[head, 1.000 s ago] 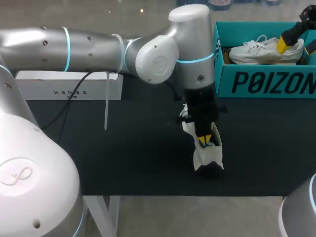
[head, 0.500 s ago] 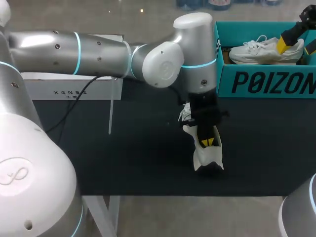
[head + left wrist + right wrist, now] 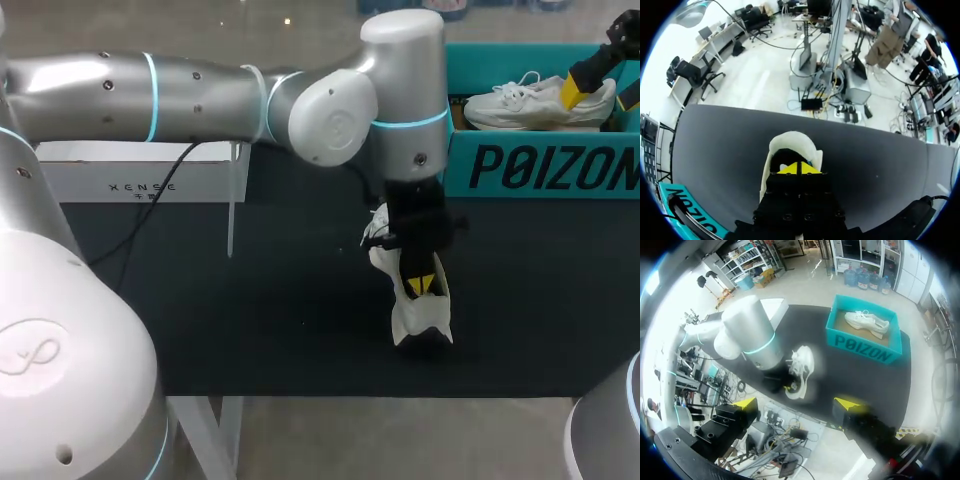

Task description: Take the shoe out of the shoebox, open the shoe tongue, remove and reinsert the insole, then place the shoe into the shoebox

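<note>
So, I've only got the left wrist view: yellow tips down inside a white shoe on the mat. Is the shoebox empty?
Observer: No. The head view shows a second white shoe lying in the teal shoebox.
Reviewer: And the right gripper?
Observer: The right gripper is open and holds nothing, raised well away from the shoebox.
Reviewer: Anything else out there?
Observer: A white box at the black mat's far left edge.

Most likely a robotics lab or test bench, not a home or shop. Shown by two silver robot arms with glowing cyan rings, the left arm (image 3: 200, 95) and the right arm (image 3: 600, 440), set at a black-topped table (image 3: 250, 330). Also a loose black cable (image 3: 135, 215) trailing beside a white box (image 3: 140, 180), and a teal shoebox (image 3: 540, 165) as test prop.
</note>
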Controlling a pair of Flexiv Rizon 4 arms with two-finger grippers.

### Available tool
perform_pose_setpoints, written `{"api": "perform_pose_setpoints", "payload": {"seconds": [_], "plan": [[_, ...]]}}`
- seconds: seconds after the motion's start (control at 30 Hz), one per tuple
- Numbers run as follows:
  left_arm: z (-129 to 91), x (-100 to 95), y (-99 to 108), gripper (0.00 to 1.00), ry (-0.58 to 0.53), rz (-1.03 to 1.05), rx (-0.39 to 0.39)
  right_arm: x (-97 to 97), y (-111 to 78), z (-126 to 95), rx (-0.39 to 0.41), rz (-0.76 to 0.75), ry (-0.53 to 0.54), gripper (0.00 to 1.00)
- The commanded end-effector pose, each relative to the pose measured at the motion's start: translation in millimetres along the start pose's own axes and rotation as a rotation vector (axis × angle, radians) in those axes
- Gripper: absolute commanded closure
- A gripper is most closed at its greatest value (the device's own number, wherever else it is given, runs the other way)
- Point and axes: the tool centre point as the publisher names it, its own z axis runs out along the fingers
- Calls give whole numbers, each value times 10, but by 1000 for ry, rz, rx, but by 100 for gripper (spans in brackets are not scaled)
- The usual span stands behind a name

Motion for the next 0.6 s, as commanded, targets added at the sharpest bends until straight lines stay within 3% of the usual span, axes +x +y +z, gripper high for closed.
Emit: {"api": "perform_pose_setpoints", "payload": {"seconds": [0.03, 0.33, 0.6], "plan": [[109, -21, 25, 100, 9, 5, 9, -1, 25, 1, 6, 1, 0, 0], [425, -147, 151, 100, 28, 33, 53, -1, 25, 1, 6, 1, 0, 0], [885, -304, 230, 100, 47, 52, 98, -1, 25, 1, 6, 1, 0, 0]]}}
